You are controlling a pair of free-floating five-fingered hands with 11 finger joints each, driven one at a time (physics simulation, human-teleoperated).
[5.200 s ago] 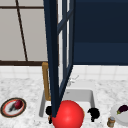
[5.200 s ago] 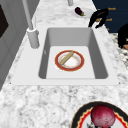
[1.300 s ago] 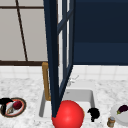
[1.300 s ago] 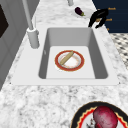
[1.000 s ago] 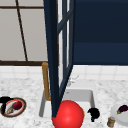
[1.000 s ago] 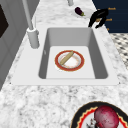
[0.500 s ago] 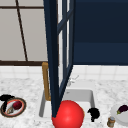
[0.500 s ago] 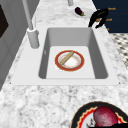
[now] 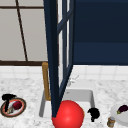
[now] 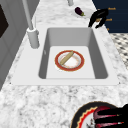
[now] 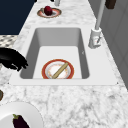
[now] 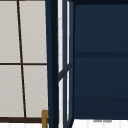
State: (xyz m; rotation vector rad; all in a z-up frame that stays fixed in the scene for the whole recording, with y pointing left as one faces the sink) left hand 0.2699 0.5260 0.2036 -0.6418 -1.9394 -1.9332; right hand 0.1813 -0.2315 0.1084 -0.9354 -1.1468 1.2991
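Your left hand (image 9: 8, 98) hangs over the dark-rimmed plate (image 9: 5, 112) at the counter's left end, fingers curled down toward the red fruit (image 9: 17, 105) on it; whether they grip it, you can't tell. Your right hand (image 9: 93, 113) hovers at the sink's (image 10: 72, 33) right front corner, fingers drooping loose and apart, holding nothing. An eggplant (image 9: 123, 109) lies on the white plate (image 9: 115, 117) nearby.

counter (image 10: 37, 100): speckled marble, smooth | sink (image 10: 100, 60): matt white | ball (image 9: 68, 115): glossy red

Plates: three (image 9: 13, 107) (image 10: 69, 60) (image 9: 119, 115). Robot hands: two (image 9: 7, 97) (image 9: 93, 113). Eggplant: one (image 9: 122, 109). Red ball: one (image 9: 68, 114).
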